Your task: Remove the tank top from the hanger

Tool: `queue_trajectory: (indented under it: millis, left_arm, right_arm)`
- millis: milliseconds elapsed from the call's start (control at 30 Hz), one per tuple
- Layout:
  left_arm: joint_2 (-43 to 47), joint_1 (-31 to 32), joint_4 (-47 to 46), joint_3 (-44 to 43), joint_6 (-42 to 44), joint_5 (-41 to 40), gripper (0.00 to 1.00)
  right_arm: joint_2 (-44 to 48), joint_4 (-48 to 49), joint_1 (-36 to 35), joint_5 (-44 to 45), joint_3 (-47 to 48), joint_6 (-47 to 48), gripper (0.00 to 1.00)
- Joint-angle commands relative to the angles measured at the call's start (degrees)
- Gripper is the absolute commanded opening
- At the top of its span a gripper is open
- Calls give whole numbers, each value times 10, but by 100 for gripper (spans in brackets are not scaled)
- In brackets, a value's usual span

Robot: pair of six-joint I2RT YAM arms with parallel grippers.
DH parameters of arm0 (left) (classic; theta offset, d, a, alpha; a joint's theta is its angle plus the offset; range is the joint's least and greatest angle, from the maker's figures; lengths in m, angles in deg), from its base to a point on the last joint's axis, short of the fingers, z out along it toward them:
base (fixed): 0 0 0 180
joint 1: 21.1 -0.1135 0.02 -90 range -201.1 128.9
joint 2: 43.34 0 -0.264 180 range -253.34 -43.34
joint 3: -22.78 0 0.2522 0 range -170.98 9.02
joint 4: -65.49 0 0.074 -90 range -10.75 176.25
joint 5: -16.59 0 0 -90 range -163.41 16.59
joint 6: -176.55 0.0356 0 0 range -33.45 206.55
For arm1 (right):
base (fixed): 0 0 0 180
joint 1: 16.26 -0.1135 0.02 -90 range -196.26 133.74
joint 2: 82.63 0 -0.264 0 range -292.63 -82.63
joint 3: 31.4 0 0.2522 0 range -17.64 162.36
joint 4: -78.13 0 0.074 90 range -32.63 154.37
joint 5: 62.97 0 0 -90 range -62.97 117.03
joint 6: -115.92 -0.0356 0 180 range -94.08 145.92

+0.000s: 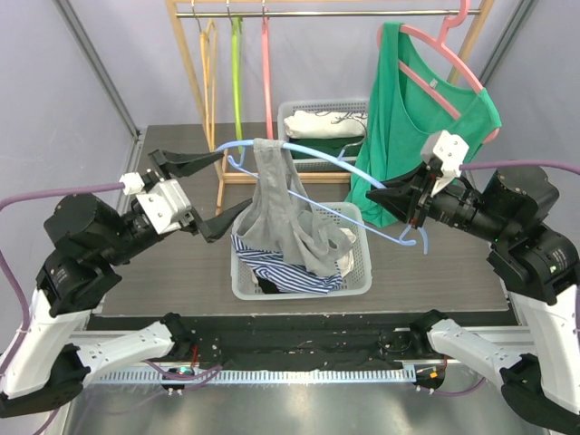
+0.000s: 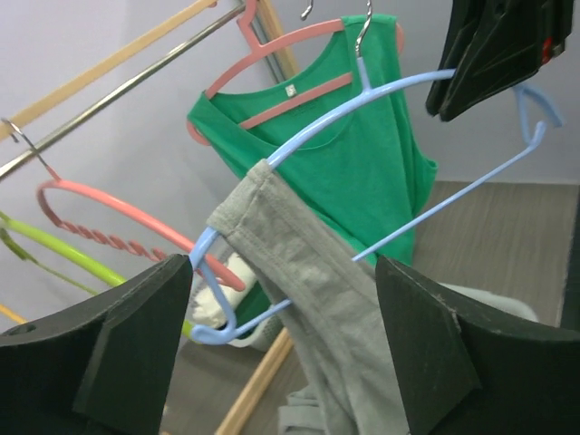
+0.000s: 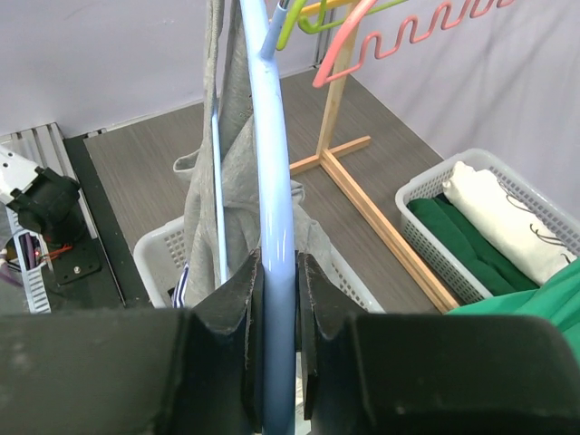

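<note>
Right now your right gripper [image 1: 388,201] is pressed together on the blue hanger [image 3: 270,136]. The wrist view shows the two fingers pinching the hanger's bar from either side, near its right-hand end. The hanger is off the rail and held roughly level above the front basket [image 1: 355,272].

Your left gripper [image 1: 216,188] is spread wide and holds nothing. It sits at the hanger's left tip, and in its wrist view that tip and the grey strap show in the gap between the fingers. You cannot tell from these views whether the lower finger brushes the cloth.

The grey tank top [image 1: 276,195] is on the hanger, looped over the left half only. Its body drops straight down, and its lower part rests in the front basket on top of a striped garment [image 1: 265,261].

Behind, a green tank top [image 1: 408,118] hangs on a pink hanger [image 1: 444,86] from the wooden rack [image 1: 192,63]. A second basket [image 1: 288,116] with folded white and green clothes stands under the rail.
</note>
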Motion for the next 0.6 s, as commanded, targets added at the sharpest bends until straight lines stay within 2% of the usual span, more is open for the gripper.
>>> queue_trajectory:
  millis: [0,167,267,400,567]
  left_arm:
    - [-8,-4,6,24,-111,2,82]
    - [-23,-4,-3,43,-161,3,57]
    - [-30,-3,-14,48,-170,-26,50]
    - [-35,-4,-38,61,-170,-56,48]
    - [-56,-3,-61,55,-162,-79,39]
  right_arm:
    - [-8,42,1,8,27,2,1]
    - [-9,40,1,15,24,9,1]
    - [-9,38,2,18,24,14,1]
    - [-6,38,1,16,23,15,1]
    - [-4,42,1,6,21,10,1]
